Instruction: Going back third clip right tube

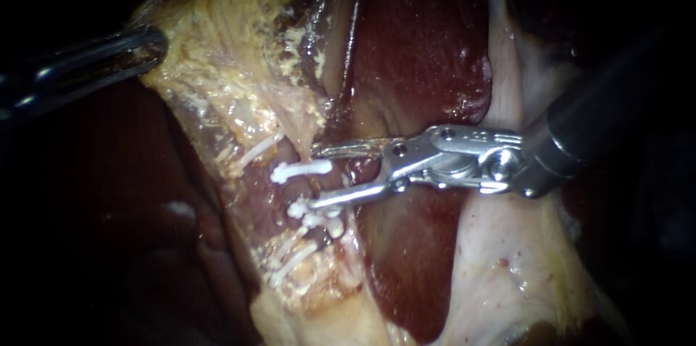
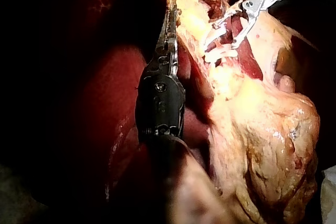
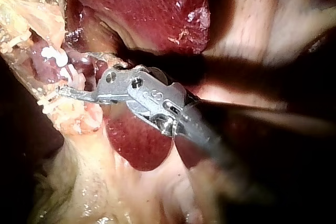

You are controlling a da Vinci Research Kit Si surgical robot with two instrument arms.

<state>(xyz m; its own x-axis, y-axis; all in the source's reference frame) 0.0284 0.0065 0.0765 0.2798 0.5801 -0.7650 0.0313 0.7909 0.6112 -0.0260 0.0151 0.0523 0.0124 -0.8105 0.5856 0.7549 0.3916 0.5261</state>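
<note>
My right instrument reaches in from the right with its jaws open. A white clip sits on a pale tube, and its near end lies between those jaws without being gripped. More white clips cluster just below the lower jaw. In the right wrist view the clips lie just ahead of the open jaws of the right instrument. My left instrument holds the yellowish tissue at the upper left. In its own wrist view the left instrument has its jaws closed together on that tissue's edge.
Dark red liver lies behind and under the right instrument. Pale membrane spreads below its wrist. Fatty yellow tissue bulks beside the left instrument's shaft. The far left of the endoscope view is dark.
</note>
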